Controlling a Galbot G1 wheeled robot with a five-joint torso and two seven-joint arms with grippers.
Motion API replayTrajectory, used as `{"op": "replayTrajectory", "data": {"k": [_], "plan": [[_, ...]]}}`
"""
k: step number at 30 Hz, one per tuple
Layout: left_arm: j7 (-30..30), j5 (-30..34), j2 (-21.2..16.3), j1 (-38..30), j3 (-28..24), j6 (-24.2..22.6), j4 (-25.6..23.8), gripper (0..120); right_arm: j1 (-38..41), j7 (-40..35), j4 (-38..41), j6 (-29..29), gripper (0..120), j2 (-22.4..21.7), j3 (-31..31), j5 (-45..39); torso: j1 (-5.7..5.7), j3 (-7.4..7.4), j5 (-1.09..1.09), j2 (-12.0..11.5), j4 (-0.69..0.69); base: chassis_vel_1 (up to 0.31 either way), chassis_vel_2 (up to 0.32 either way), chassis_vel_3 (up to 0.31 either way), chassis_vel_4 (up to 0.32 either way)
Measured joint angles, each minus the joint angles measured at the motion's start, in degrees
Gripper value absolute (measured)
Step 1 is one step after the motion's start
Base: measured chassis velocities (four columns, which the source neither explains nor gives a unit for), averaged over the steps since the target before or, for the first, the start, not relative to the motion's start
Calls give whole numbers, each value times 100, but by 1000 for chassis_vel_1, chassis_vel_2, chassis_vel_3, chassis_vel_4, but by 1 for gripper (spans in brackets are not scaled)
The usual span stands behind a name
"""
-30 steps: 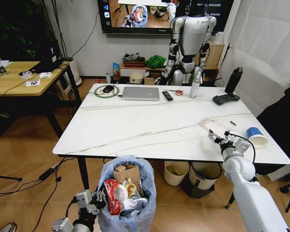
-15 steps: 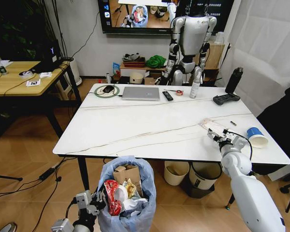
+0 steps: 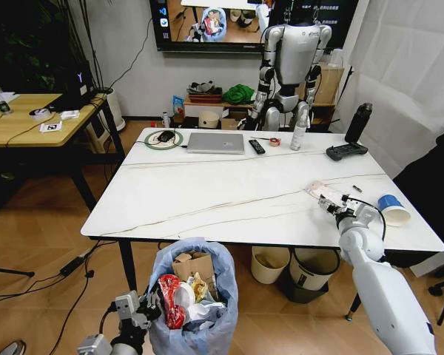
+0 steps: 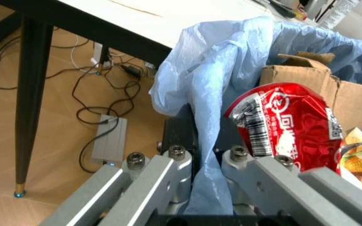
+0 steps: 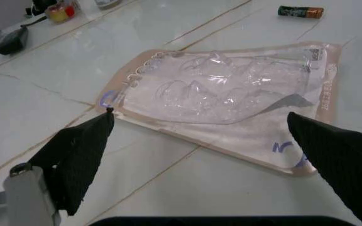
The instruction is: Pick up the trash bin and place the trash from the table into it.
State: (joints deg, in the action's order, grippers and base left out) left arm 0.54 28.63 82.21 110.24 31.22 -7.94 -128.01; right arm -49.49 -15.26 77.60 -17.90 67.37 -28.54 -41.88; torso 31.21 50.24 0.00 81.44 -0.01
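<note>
- One large white rectangular table (image 3: 229,196) with thin marble-like veins and slim black legs fills the middle of the head view.
- One small trash bin (image 3: 194,336) lined with a crinkly translucent light-blue plastic bag sits off the table's near edge, at 6 o'clock, below tabletop height.
- Bin contents, counted from the head view: one crumpled brown cardboard piece (image 3: 195,265), one red wrapper (image 3: 170,293), one yellow wrapper (image 3: 200,287), some white paper; exact paper count cannot be told.
- Left gripper (image 3: 149,312) at 7 o'clock, beside the bin; in the left wrist view its fingers (image 4: 159,181) are clamped together on the blue bag rim.
- Right gripper (image 3: 342,212) at 4 o'clock, low over the tabletop; in the right wrist view its two black fingertips (image 5: 80,153) stand wide apart, one on either side of the pack, holding nothing.
- One clear plastic pack (image 5: 228,101) on a card backing lies flat on the table between those fingertips.
- One blue-white paper cup (image 3: 393,209) lies on its side, just beyond the right gripper toward 3 o'clock.
- One small dark cylinder with an orange end (image 5: 300,11) lies past the pack.
- Far edge, 12 o'clock: one grey laptop (image 3: 215,143), one black remote (image 3: 256,146).
</note>
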Motion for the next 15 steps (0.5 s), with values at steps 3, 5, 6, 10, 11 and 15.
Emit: {"op": "replayTrajectory", "data": {"k": [3,5,6,10,11,15], "plan": [[0,8,0,-8,2,0,0,1,57,0,-65,1,100,-3,4,2,0,0,0,0,0,0,0,0,0],[0,9,1,-11,1,0,9,1,93,0,-108,1,100,-6,5,2,0,0,0,0,0,0,0,0,0],[0,9,1,-11,1,0,9,1,93,0,-108,1,100,-6,5,2,0,0,0,0,0,0,0,0,0],[0,16,-1,-17,8,1,18,0,137,0,-174,4,100,-16,12,2,0,0,0,0,0,0,0,0,0],[0,17,-1,-17,9,1,18,0,147,1,-183,4,100,-17,14,2,0,0,0,0,0,0,0,0,0],[0,19,2,-20,11,0,18,0,185,4,-214,6,100,-21,29,2,0,0,0,0,0,0,0,0,0]]}}
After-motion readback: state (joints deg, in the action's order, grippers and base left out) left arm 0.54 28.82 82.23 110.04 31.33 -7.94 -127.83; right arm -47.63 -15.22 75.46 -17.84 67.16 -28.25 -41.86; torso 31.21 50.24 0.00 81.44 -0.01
